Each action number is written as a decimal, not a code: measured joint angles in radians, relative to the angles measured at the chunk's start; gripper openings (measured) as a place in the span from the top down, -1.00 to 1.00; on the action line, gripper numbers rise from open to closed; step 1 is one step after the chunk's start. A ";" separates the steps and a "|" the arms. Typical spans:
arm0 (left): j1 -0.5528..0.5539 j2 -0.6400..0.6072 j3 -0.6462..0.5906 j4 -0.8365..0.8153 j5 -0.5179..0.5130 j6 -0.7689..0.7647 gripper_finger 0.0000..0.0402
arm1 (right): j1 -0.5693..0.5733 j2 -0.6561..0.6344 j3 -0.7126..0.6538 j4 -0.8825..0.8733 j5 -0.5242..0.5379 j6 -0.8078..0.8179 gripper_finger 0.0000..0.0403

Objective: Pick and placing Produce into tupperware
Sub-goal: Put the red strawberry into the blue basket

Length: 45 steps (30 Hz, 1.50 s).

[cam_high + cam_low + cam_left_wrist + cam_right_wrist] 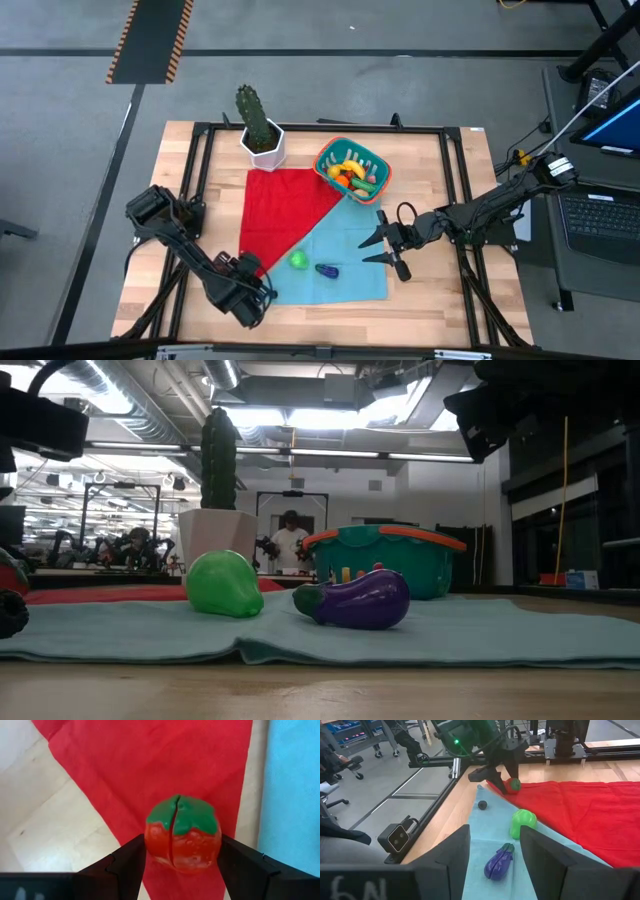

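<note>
From above: left gripper (pixel 258 272) low at the near left, by the near tip of the red cloth (pixel 285 215); right gripper (pixel 388 243) over the right edge of the blue cloth (pixel 345 252), fingers spread with nothing between; teal tupperware (pixel 352 169) at the far centre, holding several pieces of Produce; green fruit (pixel 299 260) and dark eggplant (pixel 326 269) lying on the blue cloth; cactus (pixel 257 118) far left of the tub.

At table level: green fruit (pixel 225 584) left of eggplant (pixel 355 600), tupperware (pixel 392 559) behind.

Left wrist: fingers (pixel 129 862) open around a red tomato (pixel 182 833) with green top, above red cloth.

Right wrist: own fingers (pixel 545 855) parted, empty; eggplant (pixel 499 861) and green fruit (pixel 522 821) beyond.
</note>
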 joint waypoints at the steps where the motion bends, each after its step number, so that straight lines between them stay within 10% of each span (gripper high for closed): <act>1: 0.003 0.000 0.000 0.000 0.000 0.010 -0.11 | 0.000 0.000 0.000 0.000 0.000 0.000 0.13; 45: 0.035 -0.050 0.000 -0.017 -0.010 0.078 0.11 | 0.000 0.000 -0.001 -0.004 0.001 -0.005 0.13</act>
